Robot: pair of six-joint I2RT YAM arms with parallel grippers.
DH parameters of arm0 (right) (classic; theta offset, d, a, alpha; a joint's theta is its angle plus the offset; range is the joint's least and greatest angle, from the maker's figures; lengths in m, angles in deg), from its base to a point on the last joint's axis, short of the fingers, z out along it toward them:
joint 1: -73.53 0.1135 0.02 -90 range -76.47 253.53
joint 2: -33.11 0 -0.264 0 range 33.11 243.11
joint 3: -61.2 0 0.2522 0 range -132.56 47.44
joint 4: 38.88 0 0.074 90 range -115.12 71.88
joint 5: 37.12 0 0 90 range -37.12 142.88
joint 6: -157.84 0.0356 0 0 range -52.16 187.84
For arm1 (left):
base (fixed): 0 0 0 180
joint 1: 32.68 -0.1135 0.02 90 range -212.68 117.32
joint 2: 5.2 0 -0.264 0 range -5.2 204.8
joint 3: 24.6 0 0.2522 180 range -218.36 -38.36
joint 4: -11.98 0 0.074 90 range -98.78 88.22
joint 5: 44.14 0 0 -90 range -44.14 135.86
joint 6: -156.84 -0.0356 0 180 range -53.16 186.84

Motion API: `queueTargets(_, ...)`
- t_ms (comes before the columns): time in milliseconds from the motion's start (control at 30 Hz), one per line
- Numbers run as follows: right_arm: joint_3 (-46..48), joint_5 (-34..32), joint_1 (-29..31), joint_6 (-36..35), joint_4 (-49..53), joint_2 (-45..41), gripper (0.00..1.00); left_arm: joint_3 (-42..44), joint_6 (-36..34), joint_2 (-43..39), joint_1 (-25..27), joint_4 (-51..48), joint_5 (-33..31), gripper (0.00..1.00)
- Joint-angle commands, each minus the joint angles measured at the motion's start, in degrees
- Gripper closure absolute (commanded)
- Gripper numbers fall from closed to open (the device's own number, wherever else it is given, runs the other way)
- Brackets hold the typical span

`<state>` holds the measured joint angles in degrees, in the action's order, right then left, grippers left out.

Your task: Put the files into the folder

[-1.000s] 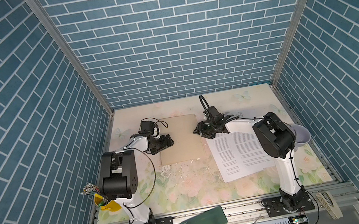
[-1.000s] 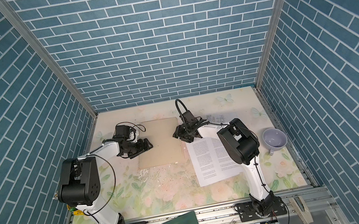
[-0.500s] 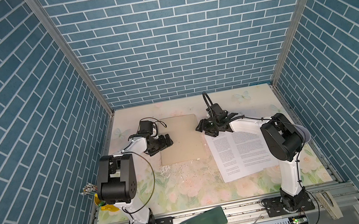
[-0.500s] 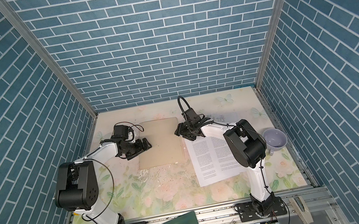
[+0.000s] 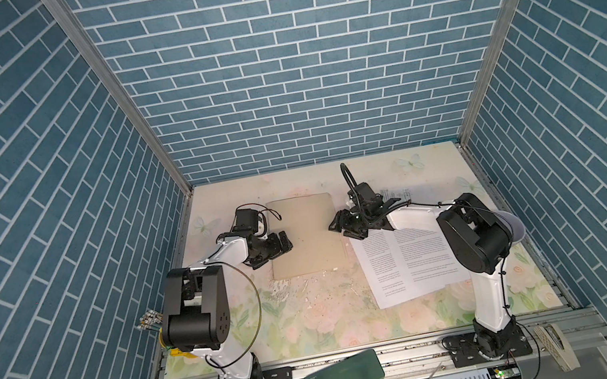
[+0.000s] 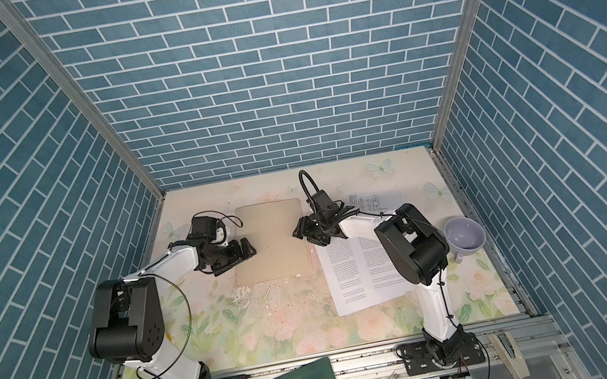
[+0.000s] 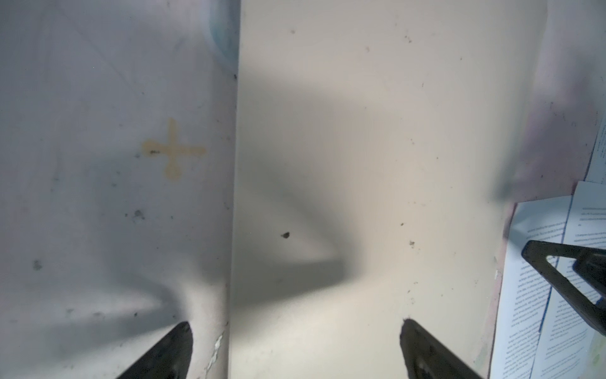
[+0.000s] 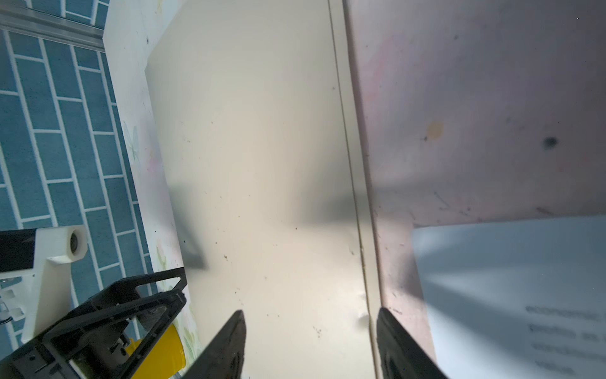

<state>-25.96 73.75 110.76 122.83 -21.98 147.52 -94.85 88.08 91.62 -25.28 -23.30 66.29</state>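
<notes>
Left wrist view: what does it give that the overhead pair can't?

The gap between the jaws. The left gripper (image 7: 295,326) has them spread wide with nothing between them. One fingertip hangs over the floral table (image 7: 98,197) and its partner over the folder (image 7: 360,147), so the tan board's outer edge runs between the two. A corner of the files (image 7: 554,311) shows at the side of the frame.

And the right wrist view?

The right gripper (image 8: 311,315) is about half open and also empty. It straddles the folder's opposite long edge, where a crease line (image 8: 347,164) runs. Whether either tip touches the board I cannot tell. One printed sheet lies just beside that edge.

What do the top views add?

The layout. In both top views the folder lies closed and flat at mid-table between the two grippers. The text sheets (image 5: 403,261) overlap to its right, partly under the right arm. A diagram sheet (image 5: 399,194) lies farther back, behind the right gripper, and is clear only from above. In a top view a lilac cup (image 6: 466,240) shows whole by the right arm's elbow.
</notes>
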Motion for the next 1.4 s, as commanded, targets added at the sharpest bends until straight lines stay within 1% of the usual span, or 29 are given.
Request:
queueTargets(0,1.51,1.02,0.67,-1.46,-0.84,-0.81,0.38,0.68,0.11,-1.24,-0.19,0.59,0.87,0.0)
queueTargets(367,2.19,0.68,1.42,-1.46,-0.85,0.29,0.38,1.78,0.36,-1.38,-0.15,1.96,2.77,0.0)
queueTargets(867,3.05,-0.63,1.69,-1.98,0.42,1.56,0.39,2.52,0.99,-1.78,-0.1,2.89,3.48,0.0)
queueTargets(1367,2.72,-0.34,1.98,-2.84,1.28,3.19,0.39,4.02,2.21,-1.65,-0.13,4.39,4.6,0.0)
